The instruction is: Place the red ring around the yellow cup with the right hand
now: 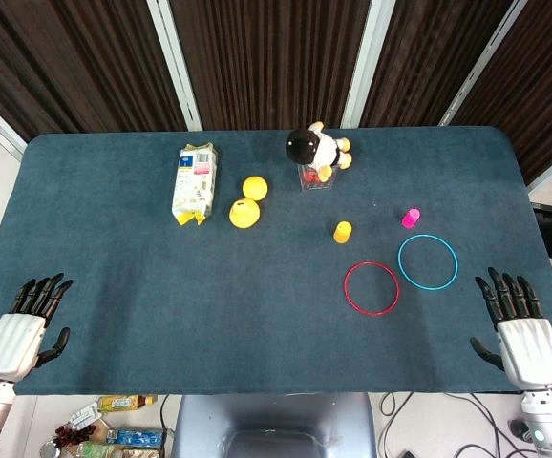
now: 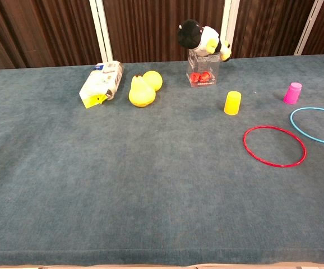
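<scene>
Head view: right hand (image 1: 521,329) hovers at near right table edge, fingers spread, holds nothing. Left hand (image 1: 23,326) same at near left corner, empty. Red ring (image 1: 371,287) lies flat on cloth, between right hand and yellow cup (image 1: 343,232); cup upright, outside ring, just beyond it. Task not started, in my judgement: reach, grasp, lift, lower over cup all remain. Blue ring (image 1: 428,262) almost touches red ring on right side; pink cup (image 1: 410,218) near. Open cloth in front of ring; table (image 1: 161,305) edge close behind hand.

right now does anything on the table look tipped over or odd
The white and yellow carton lies on its side at the far left. The black and white plush toy perches tilted atop a small clear box. The yellow cup stands upright.
</scene>
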Robot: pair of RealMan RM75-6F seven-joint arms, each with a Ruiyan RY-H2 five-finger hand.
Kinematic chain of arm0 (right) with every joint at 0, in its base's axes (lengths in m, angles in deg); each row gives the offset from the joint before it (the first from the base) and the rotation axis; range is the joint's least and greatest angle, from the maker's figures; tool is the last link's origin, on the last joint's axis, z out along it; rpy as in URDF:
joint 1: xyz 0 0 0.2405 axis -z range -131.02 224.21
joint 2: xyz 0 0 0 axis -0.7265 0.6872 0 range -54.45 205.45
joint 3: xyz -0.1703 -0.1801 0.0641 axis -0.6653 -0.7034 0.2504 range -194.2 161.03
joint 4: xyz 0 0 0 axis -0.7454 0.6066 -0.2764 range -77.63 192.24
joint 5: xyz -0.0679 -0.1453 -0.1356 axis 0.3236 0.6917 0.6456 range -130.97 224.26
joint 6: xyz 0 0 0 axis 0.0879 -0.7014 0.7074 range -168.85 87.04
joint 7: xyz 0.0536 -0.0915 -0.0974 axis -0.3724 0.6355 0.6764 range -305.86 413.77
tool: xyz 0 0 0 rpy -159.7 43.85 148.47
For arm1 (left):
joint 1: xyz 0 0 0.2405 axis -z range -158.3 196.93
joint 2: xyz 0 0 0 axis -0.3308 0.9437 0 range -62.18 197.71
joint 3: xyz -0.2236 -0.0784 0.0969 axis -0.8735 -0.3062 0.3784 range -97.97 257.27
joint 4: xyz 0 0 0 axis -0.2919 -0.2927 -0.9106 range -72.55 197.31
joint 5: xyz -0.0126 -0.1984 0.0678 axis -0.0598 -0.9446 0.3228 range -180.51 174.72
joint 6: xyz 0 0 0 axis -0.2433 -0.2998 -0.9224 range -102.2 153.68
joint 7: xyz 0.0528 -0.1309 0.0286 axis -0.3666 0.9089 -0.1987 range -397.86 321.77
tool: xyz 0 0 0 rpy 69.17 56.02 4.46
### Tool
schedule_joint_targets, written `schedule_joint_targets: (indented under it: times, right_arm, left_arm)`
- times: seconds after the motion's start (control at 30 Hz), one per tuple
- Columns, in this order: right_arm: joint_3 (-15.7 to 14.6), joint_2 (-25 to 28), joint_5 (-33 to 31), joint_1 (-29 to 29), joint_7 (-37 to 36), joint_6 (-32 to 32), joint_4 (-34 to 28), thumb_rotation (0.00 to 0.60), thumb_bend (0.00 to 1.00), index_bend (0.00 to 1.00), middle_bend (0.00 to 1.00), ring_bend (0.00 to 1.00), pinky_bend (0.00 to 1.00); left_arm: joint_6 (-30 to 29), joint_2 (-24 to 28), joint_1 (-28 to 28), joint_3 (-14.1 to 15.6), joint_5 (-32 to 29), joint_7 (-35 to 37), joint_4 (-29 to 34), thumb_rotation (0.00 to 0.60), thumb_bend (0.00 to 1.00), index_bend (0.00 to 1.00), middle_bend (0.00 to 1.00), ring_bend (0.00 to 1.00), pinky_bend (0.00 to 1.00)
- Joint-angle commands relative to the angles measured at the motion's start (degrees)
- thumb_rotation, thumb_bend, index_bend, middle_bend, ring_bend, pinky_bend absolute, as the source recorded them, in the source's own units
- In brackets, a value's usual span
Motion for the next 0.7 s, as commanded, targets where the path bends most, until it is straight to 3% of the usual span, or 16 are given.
schedule_joint_targets:
  times: [0.03,0.2,0.37,0.53,0.7]
  right_arm:
    - [0.0,-0.3,0.4,-0.1,0.1,0.4,0.2,0.6,0.27,0.0,0.0,0.0,0.0]
    - [-0.6,-1.8,2.5,-1.7,-0.5,3.0,2.1,0.6,0.27,0.01,0.0,0.0,0.0]
    - [-0.8,-4.2,1.3,-6.1,1.5,12.7,4.0,0.6,0.27,0.09,0.0,0.0,0.0]
    - [-0.7,-6.6,1.1,-11.8,0.2,22.4,6.9,0.6,0.27,0.29,0.0,0.0,0.0]
    - [-0.3,-10.8,1.2,-14.9,-4.0,26.1,12.8,0.6,0.32,0.48,0.0,0.0,0.0]
  left_arm:
    - [-0.1,0.1,-0.1,0.0,0.0,0.1,0.0,0.6,0.46,0.0,0.0,0.0,0.03]
    - [-0.8,0.4,-0.4,0.3,0.5,0.8,0.2,0.6,0.46,0.0,0.0,0.0,0.03]
    - [-1.0,0.8,-0.4,0.6,1.1,1.9,0.2,0.6,0.46,0.0,0.0,0.0,0.04]
    - [-0.9,1.2,-0.4,0.7,1.0,2.7,0.0,0.6,0.46,0.0,0.0,0.0,0.04]
    - [-0.7,1.5,-0.4,1.0,1.3,3.5,0.1,0.6,0.46,0.0,0.0,0.0,0.04]
